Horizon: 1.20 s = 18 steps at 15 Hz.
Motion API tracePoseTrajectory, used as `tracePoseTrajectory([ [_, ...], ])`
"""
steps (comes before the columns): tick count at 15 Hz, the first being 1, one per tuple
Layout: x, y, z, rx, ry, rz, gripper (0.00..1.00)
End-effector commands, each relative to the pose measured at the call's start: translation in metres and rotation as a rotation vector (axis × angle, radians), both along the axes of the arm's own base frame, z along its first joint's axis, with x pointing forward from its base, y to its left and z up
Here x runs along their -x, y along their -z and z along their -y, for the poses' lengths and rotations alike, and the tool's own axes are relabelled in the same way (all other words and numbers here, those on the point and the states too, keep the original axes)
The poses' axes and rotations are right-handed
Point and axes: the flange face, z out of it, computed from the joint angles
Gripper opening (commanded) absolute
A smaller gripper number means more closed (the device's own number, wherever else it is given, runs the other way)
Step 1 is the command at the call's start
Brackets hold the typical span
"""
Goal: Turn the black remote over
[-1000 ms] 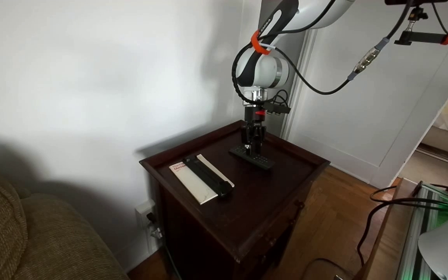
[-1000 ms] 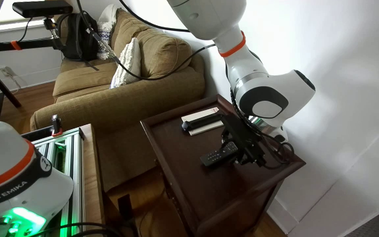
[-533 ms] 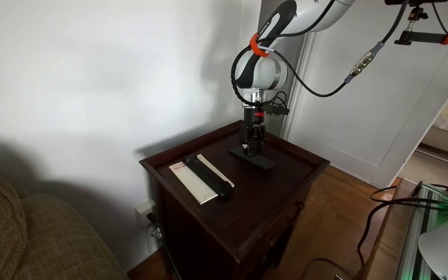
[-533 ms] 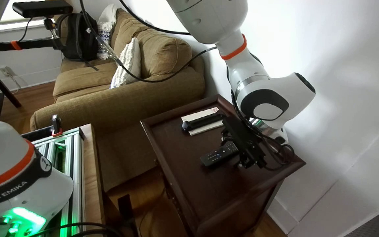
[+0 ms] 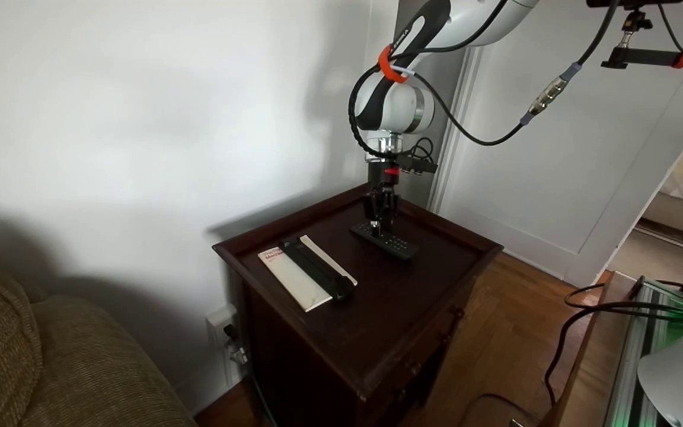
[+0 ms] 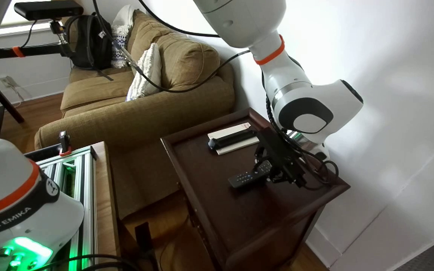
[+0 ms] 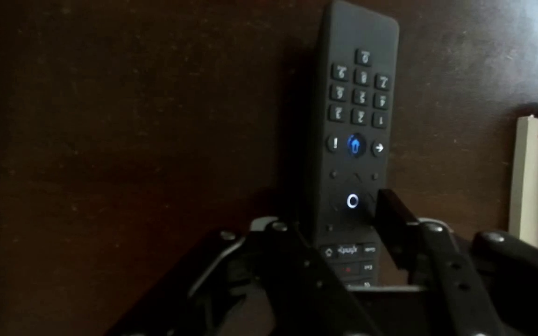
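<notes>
Remote [image 7: 354, 163] keys up on desk [image 7: 133, 107], just right of centre in wrist view. Jaws straddle it, parted roughly its width; unclear if gripped. Best: squeeze long edges evenly, lift clear before rolling.

White wall [image 5: 140, 130], brown sofa [image 6: 138, 118], dark wooden nightstand [image 5: 371, 332], wooden floor [image 5: 507, 326].
</notes>
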Motion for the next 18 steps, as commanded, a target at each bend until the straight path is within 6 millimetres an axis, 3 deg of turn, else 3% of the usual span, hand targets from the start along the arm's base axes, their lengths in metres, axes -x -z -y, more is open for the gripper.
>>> tracePoseTrajectory([
  [1, 0.0, 0.014, 0.005, -0.023, -0.018, -0.02, 0.78],
  [2, 0.0, 0.016, 0.005, -0.024, -0.02, -0.024, 0.86],
  [4, 0.0, 0.017, 0.003, -0.026, -0.022, -0.028, 0.47],
  [5, 0.0, 0.017, 0.004, -0.027, -0.022, -0.028, 0.47],
  [8, -0.001, 0.014, 0.004, -0.031, -0.025, -0.031, 0.25],
  [11, -0.001, 0.008, 0.006, -0.04, -0.031, -0.05, 0.2],
  [12, -0.002, 0.004, 0.008, -0.04, -0.036, -0.053, 0.11],
  [14, -0.003, -0.003, 0.011, -0.036, -0.044, -0.062, 0.03],
  [15, -0.003, -0.007, 0.011, -0.029, -0.044, -0.062, 0.06],
  [16, -0.003, -0.009, 0.011, -0.025, -0.048, -0.064, 0.0],
  [18, -0.003, -0.011, 0.01, -0.02, -0.06, -0.067, 0.0],
])
